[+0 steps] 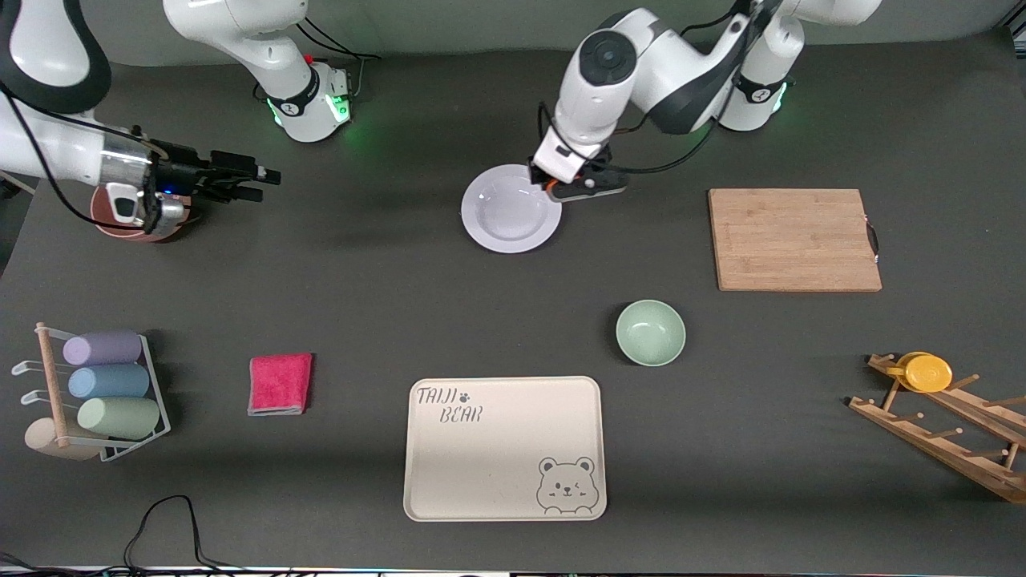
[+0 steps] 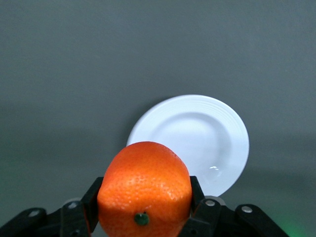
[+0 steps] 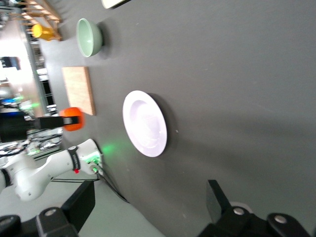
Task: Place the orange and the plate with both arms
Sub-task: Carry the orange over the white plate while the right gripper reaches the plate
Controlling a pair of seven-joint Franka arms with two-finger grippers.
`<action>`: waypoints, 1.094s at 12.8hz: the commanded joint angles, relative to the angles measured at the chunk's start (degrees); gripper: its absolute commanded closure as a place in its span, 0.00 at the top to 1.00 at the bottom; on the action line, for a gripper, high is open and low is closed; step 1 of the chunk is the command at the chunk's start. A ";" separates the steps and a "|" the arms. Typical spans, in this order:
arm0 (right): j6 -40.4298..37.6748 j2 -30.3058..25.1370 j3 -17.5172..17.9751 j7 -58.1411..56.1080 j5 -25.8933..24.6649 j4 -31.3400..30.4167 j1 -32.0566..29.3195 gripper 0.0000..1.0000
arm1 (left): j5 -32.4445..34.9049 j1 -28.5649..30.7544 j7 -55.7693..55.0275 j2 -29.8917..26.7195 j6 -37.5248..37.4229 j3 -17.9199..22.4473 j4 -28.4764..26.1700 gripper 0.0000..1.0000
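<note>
The pale lavender-white plate (image 1: 510, 210) lies on the dark table, nearer to the robots' bases than the green bowl. My left gripper (image 1: 563, 187) hangs over the plate's rim toward the left arm's end and is shut on the orange (image 2: 144, 190), whose stem spot faces the wrist camera. The plate (image 2: 195, 140) shows just past the orange in the left wrist view. My right gripper (image 1: 263, 184) is open and empty, held tilted above the table toward the right arm's end. The right wrist view shows the plate (image 3: 144, 123) and the held orange (image 3: 72, 119).
A cream bear tray (image 1: 503, 449) lies near the front camera. A mint-green bowl (image 1: 650, 332) and a wooden cutting board (image 1: 795, 239) lie toward the left arm's end, with a wooden rack and yellow cup (image 1: 926, 373). A red cloth (image 1: 280, 384), cup rack (image 1: 96, 393) and terracotta bowl (image 1: 132, 226) lie toward the right arm's end.
</note>
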 commanded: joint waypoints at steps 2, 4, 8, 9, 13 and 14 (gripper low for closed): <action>5.43 0.13 0.14 -13.09 9.99 -8.67 0.40 1.00 | 1.09 -6.24 -2.68 9.97 9.29 0.83 2.26 0.13; 6.84 3.64 0.32 -20.13 15.53 -10.79 0.49 1.00 | 2.75 -8.36 -3.90 13.49 13.00 1.10 2.87 0.14; 9.21 11.91 0.49 -34.90 28.89 -14.13 3.47 1.00 | 16.11 -8.98 -14.80 21.32 13.09 1.10 7.19 0.19; 10.27 13.23 1.37 -37.62 31.62 -14.84 3.83 1.00 | 16.30 -9.07 -14.81 21.76 13.10 1.01 7.53 0.27; 10.89 19.20 4.27 -47.64 41.20 -16.16 4.44 1.00 | 16.74 -10.03 -14.90 23.44 13.10 1.19 8.59 1.00; 10.81 21.57 4.54 -50.80 43.57 -16.16 4.71 1.00 | 17.35 -9.95 -14.81 23.35 12.84 1.19 8.59 1.00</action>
